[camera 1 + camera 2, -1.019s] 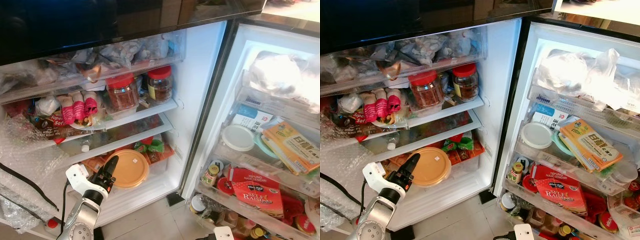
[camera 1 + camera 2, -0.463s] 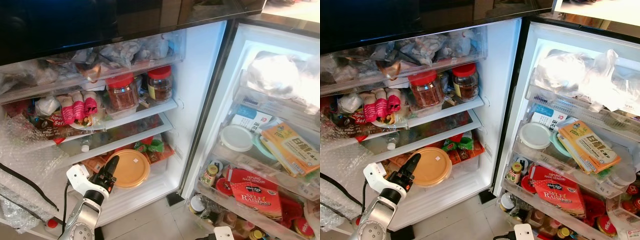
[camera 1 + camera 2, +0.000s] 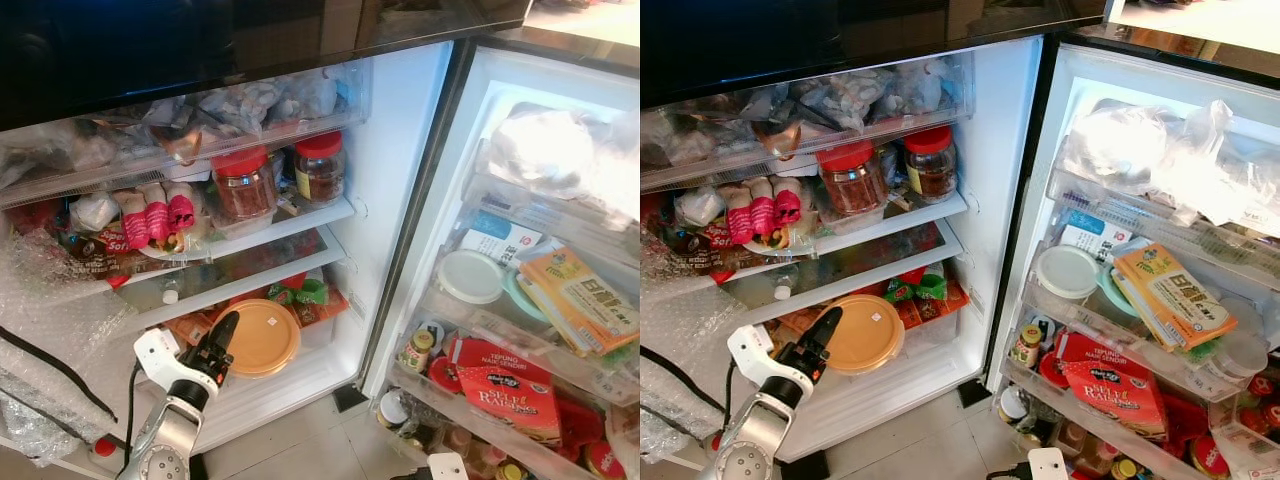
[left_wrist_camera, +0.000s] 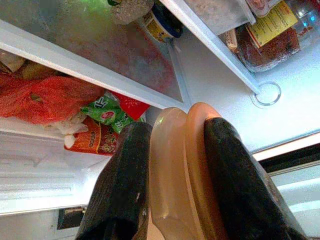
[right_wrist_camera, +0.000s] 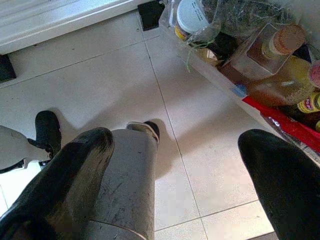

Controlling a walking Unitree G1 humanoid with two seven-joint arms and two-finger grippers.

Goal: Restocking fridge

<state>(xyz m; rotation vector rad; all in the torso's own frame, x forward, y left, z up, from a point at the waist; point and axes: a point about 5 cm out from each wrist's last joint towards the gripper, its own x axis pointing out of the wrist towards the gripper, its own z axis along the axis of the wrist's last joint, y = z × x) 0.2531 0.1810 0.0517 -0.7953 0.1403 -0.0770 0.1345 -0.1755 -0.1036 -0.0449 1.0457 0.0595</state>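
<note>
Open fridge [image 3: 400,200] during restocking. The left gripper [image 3: 222,340] clamps the rim of a round orange-lidded container [image 3: 262,336] edge-on, one black finger [image 4: 122,190] under the translucent tub and the other over the lid, so the container stays level as it is offered to the lowest compartment, below the glass shelf [image 3: 240,262]. The container sits partly inside that compartment, in front of the green and red packets [image 3: 305,293]; whether its base already rests on the floor of the compartment cannot be told. Two red-capped jars [image 3: 245,184] stand above the glass shelf. The right gripper [image 5: 175,170] hangs idle over the tiled floor [image 5: 200,140] beside the fridge door, fingers spread and empty. The container's contents are hidden by its lid; the lowest door rack is cut off by the frame edge.
</note>
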